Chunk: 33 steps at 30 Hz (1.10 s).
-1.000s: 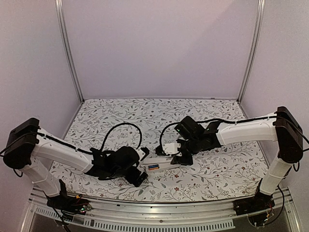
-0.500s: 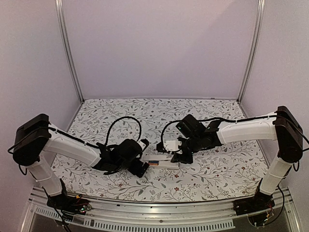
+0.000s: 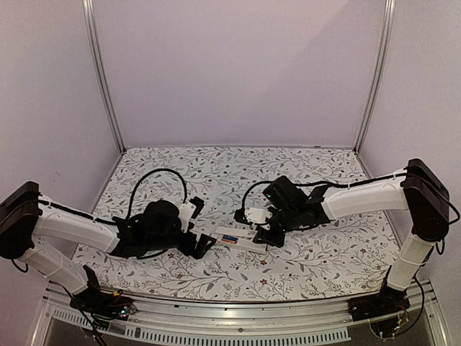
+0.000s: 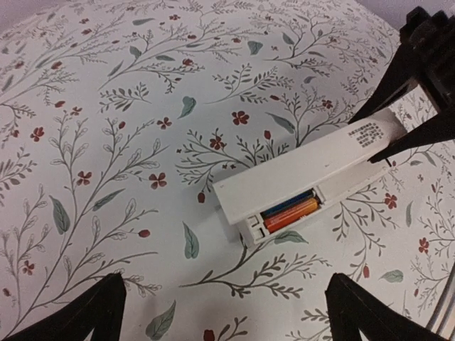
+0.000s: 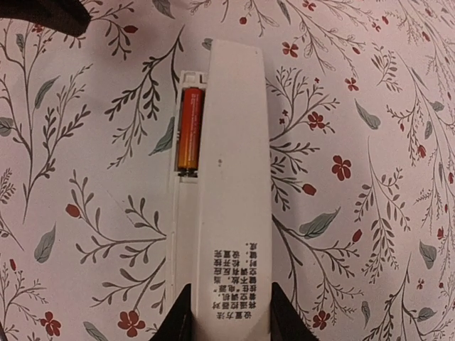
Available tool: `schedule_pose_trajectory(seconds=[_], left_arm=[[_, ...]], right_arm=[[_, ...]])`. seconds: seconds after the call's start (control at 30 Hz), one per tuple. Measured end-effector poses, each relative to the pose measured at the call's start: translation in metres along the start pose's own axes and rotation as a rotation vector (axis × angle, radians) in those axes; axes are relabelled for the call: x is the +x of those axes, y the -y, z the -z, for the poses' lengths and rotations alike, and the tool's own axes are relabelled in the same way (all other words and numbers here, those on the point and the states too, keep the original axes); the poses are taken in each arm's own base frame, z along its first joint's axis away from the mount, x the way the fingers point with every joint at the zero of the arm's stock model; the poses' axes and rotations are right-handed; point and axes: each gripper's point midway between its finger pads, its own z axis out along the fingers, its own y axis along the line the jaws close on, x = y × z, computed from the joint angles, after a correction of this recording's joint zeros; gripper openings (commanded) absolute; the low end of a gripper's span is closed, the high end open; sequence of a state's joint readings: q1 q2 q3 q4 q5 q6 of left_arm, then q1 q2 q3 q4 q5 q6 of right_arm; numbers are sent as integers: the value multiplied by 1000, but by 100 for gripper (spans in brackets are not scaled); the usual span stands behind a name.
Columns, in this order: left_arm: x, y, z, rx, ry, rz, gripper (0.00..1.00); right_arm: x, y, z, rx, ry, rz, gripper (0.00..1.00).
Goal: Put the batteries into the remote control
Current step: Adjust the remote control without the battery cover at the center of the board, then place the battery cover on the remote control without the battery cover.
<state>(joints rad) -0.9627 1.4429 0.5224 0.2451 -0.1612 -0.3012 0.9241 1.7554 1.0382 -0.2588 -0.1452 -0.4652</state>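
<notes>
The white remote control (image 4: 313,167) lies on the floral table. The batteries sit side by side in the recess at its left end, the blue one (image 4: 287,204) behind the orange one (image 4: 291,215). In the right wrist view only the orange battery (image 5: 190,128) shows beside the remote control (image 5: 231,177). My right gripper (image 5: 231,323) is shut on the remote's other end, one finger on each long side. From above, the right gripper (image 3: 265,235) holds the remote control (image 3: 243,241). My left gripper (image 4: 224,320) is open, a little short of the recess end and touching nothing; from above the left gripper (image 3: 202,245) lies just left of the remote.
The floral table cloth (image 3: 216,173) stretches back to the rear wall. Black cables (image 3: 155,180) loop over both arms. One dark finger of the left gripper (image 5: 50,14) shows at the top left corner of the right wrist view.
The left arm has drawn back to the left, away from the remote's recess end. The right gripper and the remote have stayed in about the same place.
</notes>
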Motion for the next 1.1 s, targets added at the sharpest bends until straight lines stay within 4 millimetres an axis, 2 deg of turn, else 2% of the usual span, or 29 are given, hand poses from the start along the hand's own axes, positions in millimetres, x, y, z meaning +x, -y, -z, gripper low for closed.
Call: schedule_pose_trajectory(seconds=[0.17,0.33,0.5,0.7,0.8,0.93,1.1], left_arm=[[-20,-7,18,96,121,134,99],[-31,-25,14,162,146,306,89],[-23,-14,-6,255,64,395,73],[-1,2,-34,345,-57,533,58],[9,5,-41,366,-96,599,53],[10,10,-44,399,-104,652,50],[-1,11,-45,446,-72,694,45]], right_arm=[[3,-4,-5,23,2,-48,12],[9,-9,-9,31,7,-80,13],[8,-9,-9,49,30,-82,14],[6,-11,-10,62,47,-72,13],[6,-13,-9,66,55,-68,13],[6,-14,-9,65,59,-63,12],[4,-17,-9,64,66,-54,12]])
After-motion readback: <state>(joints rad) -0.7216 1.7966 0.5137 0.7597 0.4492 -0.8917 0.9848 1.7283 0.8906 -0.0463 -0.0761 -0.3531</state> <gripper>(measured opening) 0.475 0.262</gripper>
